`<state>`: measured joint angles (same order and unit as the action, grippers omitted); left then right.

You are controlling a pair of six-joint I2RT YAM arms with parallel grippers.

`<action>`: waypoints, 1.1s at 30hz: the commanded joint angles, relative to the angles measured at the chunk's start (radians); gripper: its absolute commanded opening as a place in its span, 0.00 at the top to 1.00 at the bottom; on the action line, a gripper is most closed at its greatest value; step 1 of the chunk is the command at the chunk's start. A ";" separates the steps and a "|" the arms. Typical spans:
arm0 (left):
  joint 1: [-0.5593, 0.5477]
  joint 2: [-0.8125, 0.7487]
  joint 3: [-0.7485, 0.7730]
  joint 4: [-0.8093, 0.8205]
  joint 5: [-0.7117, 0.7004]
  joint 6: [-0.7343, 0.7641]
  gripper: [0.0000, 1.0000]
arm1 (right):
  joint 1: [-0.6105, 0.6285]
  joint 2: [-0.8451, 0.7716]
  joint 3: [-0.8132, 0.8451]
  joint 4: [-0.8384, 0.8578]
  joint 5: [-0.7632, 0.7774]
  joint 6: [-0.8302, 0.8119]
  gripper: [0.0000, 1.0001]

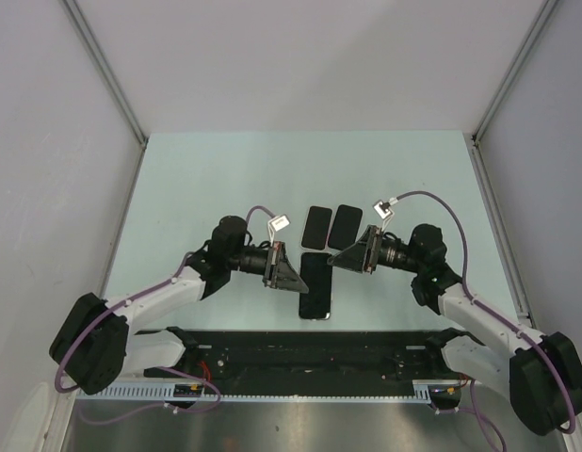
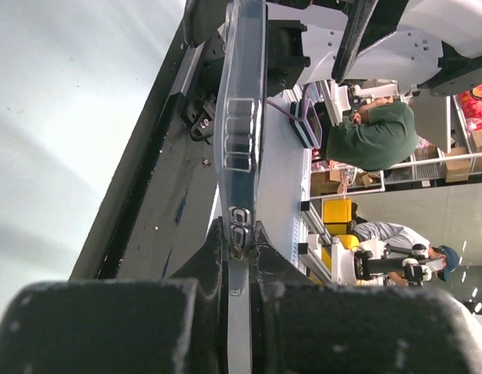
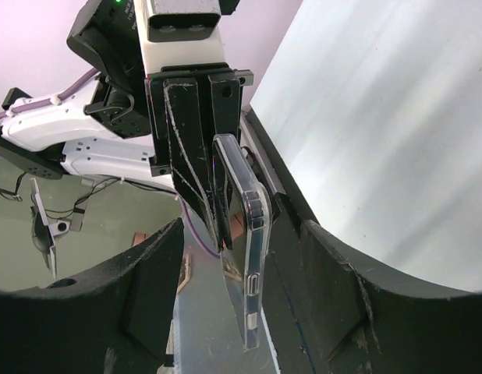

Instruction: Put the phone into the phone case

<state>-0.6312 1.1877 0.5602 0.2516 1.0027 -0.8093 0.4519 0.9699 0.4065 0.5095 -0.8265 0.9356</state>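
- As both wrist views show you, the left gripper (image 2: 239, 234) is clamped on the edge of the clear phone case (image 3: 253, 234).
- The phone (image 1: 315, 282) sits dark inside it, between the grippers.
- Your right gripper (image 1: 338, 261) stands wide apart, flanking it.

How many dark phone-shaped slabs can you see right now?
3. The far left slab and far right slab lie side by side on the table; the larger near slab is pinched by the left claw. None looks hidden.
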 commanded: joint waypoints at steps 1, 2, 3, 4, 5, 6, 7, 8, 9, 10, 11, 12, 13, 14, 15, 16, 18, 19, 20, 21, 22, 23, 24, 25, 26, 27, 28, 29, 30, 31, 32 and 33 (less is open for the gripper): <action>-0.004 -0.042 0.060 0.008 0.056 0.045 1.00 | -0.004 0.038 0.061 0.083 -0.048 -0.023 0.36; -0.004 -0.040 0.063 0.008 0.056 0.047 1.00 | -0.004 0.046 0.066 0.090 -0.055 -0.014 0.37; -0.004 -0.037 0.063 0.008 0.056 0.047 1.00 | -0.002 0.059 0.066 0.099 -0.062 -0.008 0.39; -0.004 -0.034 0.064 0.006 0.056 0.044 1.00 | -0.002 0.062 0.064 0.119 -0.065 -0.001 0.40; -0.004 -0.030 0.064 0.006 0.059 0.042 1.00 | -0.001 0.067 0.066 0.129 -0.068 0.009 0.41; -0.004 -0.025 0.066 0.006 0.060 0.041 1.00 | -0.001 0.070 0.064 0.138 -0.071 0.014 0.44; -0.004 -0.016 0.067 0.006 0.057 0.038 1.00 | 0.001 0.072 0.066 0.147 -0.071 0.017 0.47; -0.004 -0.016 0.069 0.002 0.053 0.039 1.00 | 0.001 0.072 0.068 0.144 -0.066 0.020 0.50; -0.004 -0.011 0.079 -0.009 0.044 0.044 1.00 | 0.001 0.072 0.069 0.139 -0.063 0.020 0.61; -0.004 -0.004 0.090 -0.062 0.018 0.071 1.00 | -0.002 0.070 0.072 0.129 -0.062 0.019 0.69; -0.004 0.004 0.102 -0.099 -0.002 0.090 1.00 | -0.002 0.072 0.074 0.123 -0.059 0.014 0.76; -0.004 0.012 0.133 -0.188 -0.021 0.111 1.00 | -0.002 0.069 0.075 0.116 -0.057 0.011 0.88; -0.004 0.018 0.148 -0.230 -0.056 0.155 1.00 | -0.002 0.069 0.077 0.112 -0.056 0.008 0.92; -0.004 0.036 0.161 -0.271 -0.073 0.171 1.00 | -0.004 0.069 0.077 0.113 -0.056 0.009 0.95; -0.004 0.044 0.181 -0.331 -0.088 0.186 1.00 | -0.004 0.069 0.077 0.115 -0.056 0.009 1.00; -0.004 0.052 0.190 -0.348 -0.099 0.203 1.00 | -0.004 0.069 0.077 0.116 -0.056 0.009 1.00; -0.004 0.072 0.198 -0.374 -0.119 0.206 1.00 | -0.004 0.069 0.077 0.113 -0.051 0.009 1.00; -0.004 0.078 0.199 -0.383 -0.125 0.206 1.00 | -0.002 0.067 0.077 0.110 -0.046 0.006 1.00; -0.004 0.084 0.202 -0.391 -0.139 0.206 1.00 | -0.002 0.066 0.077 0.107 -0.042 0.003 1.00; -0.004 0.098 0.210 -0.406 -0.148 0.208 1.00 | -0.002 0.064 0.077 0.103 -0.036 -0.003 1.00; -0.004 0.099 0.213 -0.416 -0.159 0.211 1.00 | -0.004 0.061 0.078 0.081 -0.022 -0.020 1.00; -0.004 0.104 0.219 -0.423 -0.170 0.217 1.00 | -0.002 0.059 0.080 0.066 -0.014 -0.029 1.00; -0.004 0.102 0.224 -0.426 -0.170 0.228 1.00 | -0.002 0.053 0.083 0.048 -0.004 -0.038 0.92; -0.002 0.101 0.231 -0.433 -0.180 0.236 1.00 | -0.004 0.047 0.086 0.003 0.024 -0.046 0.84; 0.002 0.102 0.240 -0.449 -0.188 0.246 1.00 | -0.005 0.036 0.089 -0.027 0.041 -0.070 0.65; 0.017 0.104 0.268 -0.495 -0.196 0.269 1.00 | -0.009 0.014 0.092 -0.060 0.059 -0.084 0.58; 0.031 0.115 0.283 -0.518 -0.199 0.281 1.00 | -0.015 -0.003 0.098 -0.131 0.085 -0.101 0.52; 0.044 0.119 0.300 -0.538 -0.202 0.297 1.00 | -0.019 -0.020 0.109 -0.164 0.095 -0.130 0.47; 0.071 0.122 0.335 -0.593 -0.213 0.333 1.00 | -0.025 -0.037 0.112 -0.192 0.099 -0.141 0.36; 0.086 0.131 0.355 -0.623 -0.254 0.354 1.00 | -0.031 -0.080 0.114 -0.234 0.110 -0.150 0.31; 0.102 0.142 0.375 -0.655 -0.286 0.373 1.00 | -0.038 -0.100 0.117 -0.256 0.115 -0.158 0.23; 0.138 0.154 0.415 -0.720 -0.311 0.409 1.00 | -0.042 -0.123 0.123 -0.299 0.121 -0.178 0.10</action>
<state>-0.5812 1.3216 0.8413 -0.2989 0.8162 -0.5255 0.4259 0.9482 0.4664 0.3367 -0.7433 0.8330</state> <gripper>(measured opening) 0.064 0.738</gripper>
